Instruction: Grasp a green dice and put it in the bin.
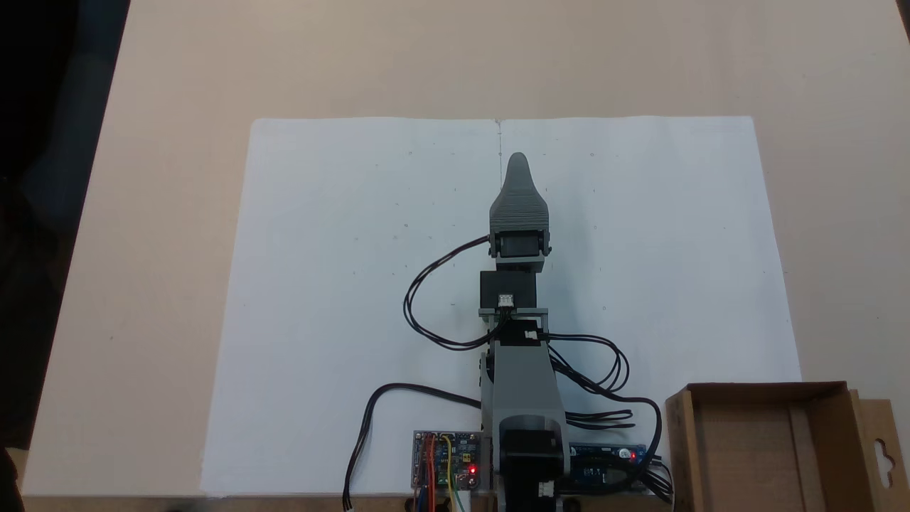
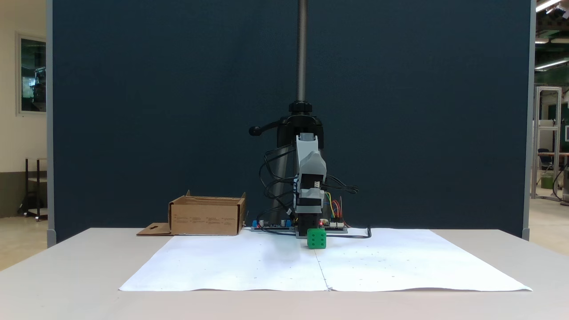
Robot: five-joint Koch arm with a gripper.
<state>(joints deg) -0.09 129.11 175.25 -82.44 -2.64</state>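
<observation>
The green dice (image 2: 316,238) rests on the white paper at its centre crease, directly under the front of the arm. Seen from above in a fixed view, the grey gripper (image 1: 517,165) points away from the base and covers the dice. Its jaws lie one over the other, so their state is not visible, but they do not touch the dice. The bin (image 1: 686,455), a brown cardboard box with a hang-hole flap (image 2: 206,218), stands beside the arm's base, at the lower right from above and left of the arm from the front.
A large white paper sheet (image 1: 355,284) covers the beige table. Circuit boards (image 1: 448,462) and looping black cables (image 1: 426,299) lie around the base. A metal pole with a clamp (image 2: 301,66) rises behind the arm before a dark blue panel.
</observation>
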